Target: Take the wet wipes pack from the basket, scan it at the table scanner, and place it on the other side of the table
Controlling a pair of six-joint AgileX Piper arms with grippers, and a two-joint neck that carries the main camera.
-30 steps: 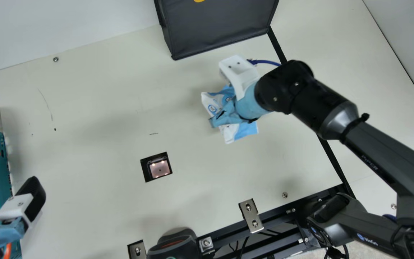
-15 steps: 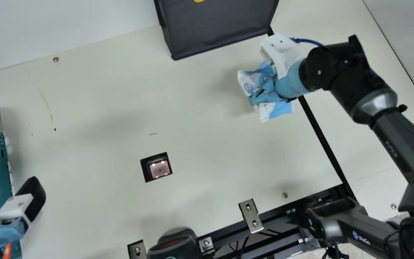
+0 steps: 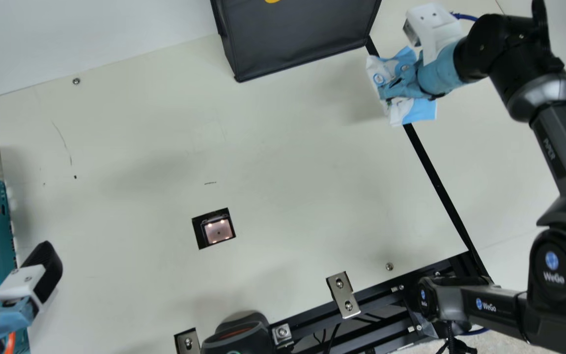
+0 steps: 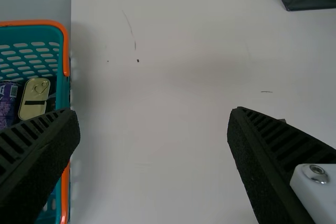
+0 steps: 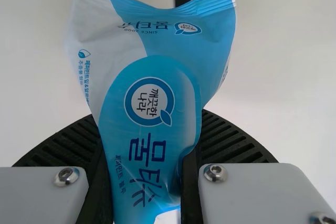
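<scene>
Pinched firmly across the middle in the right gripper [image 5: 149, 127]: the wet wipes pack [image 3: 420, 110], blue and white, held up over the counter [image 3: 140, 147] beside the black strip [image 3: 430, 167], near the dark bag [image 3: 297, 39] and well apart from the table scanner [image 3: 218, 231]. Over by the basket [image 3: 3, 221], the left gripper [image 4: 156, 119], open wide with nothing in hold. No need of it for this step.

Probably at the carrying stage, to judge by the distance from the scanner, with the scan presumably done and only the set-down left. Go outward well past the strip before letting go, rather than releasing astride it. Give the bag's corner a wide berth. Squeeze just enough to prevent slipping (a soft, crinkly packet, apt to bulge or fold if crushed). Travel smoothly, to avoid setting the loose ends flapping.

Once well over the far side, lower gently, tilting as needed to bring a broad face down. Wait for contact with the counter before easing the grip, to avoid a drop and a tumble. Then open slowly and evenly, and draw straight back, checking for any cling before moving off.
</scene>
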